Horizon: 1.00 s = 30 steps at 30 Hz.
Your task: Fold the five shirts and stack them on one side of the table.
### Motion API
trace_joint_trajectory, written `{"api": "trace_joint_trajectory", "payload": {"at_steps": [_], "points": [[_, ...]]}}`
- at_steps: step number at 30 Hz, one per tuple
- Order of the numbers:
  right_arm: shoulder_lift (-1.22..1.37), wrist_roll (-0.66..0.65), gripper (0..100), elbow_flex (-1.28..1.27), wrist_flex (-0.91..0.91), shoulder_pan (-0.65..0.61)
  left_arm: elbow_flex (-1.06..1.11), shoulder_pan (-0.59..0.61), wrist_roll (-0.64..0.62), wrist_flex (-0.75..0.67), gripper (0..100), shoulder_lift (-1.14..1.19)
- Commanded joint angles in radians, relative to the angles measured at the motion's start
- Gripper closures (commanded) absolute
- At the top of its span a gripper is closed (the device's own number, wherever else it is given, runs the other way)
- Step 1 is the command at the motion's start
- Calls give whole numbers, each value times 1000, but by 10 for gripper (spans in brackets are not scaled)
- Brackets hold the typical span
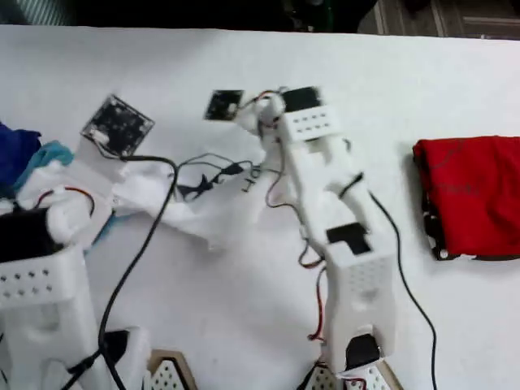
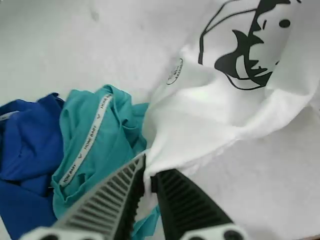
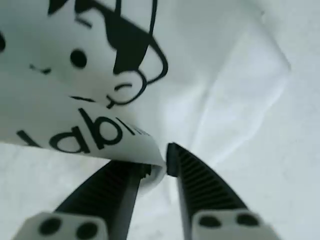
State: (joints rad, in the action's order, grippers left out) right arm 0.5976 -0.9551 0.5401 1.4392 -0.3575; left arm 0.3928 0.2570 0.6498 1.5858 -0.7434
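My left claw (image 2: 148,174) and right claw (image 3: 159,161) each pinch an edge of the white shirt (image 2: 220,120), so I judge my next move is pulling it flat on the desk (image 1: 244,325) for folding.

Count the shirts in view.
4: red shirt folded at right, white shirt mid-table, teal shirt and blue shirt heaped left. A dark layer under the red may be a fifth.

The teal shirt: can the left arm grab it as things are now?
Probably not yet: the left gripper is shut on the white shirt. The teal shirt lies close beside it.
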Motion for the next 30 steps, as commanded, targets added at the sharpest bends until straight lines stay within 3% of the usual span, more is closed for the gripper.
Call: {"api": "trace_joint_trajectory", "payload": {"at_steps": [1,4,7,12,19,24,27,30], "points": [[81,236,697,178,-1,-30,127,18,8,-84,977,-12],[160,387,630,379,120,-24,218,77,-2,-181,977,-12],[202,402,630,559,295,-25,279,145,-75,-270,977,-12],[94,402,630,554,291,-12,319,179,-120,-324,977,-12],[-266,399,697,173,291,-64,313,179,-140,-327,977,-12],[-544,402,740,-253,286,-200,313,180,-140,-327,977,-12],[-630,417,691,-460,262,-275,313,182,-140,-327,977,-12],[-648,534,584,-605,203,-335,313,182,-140,-327,977,-12]]}}
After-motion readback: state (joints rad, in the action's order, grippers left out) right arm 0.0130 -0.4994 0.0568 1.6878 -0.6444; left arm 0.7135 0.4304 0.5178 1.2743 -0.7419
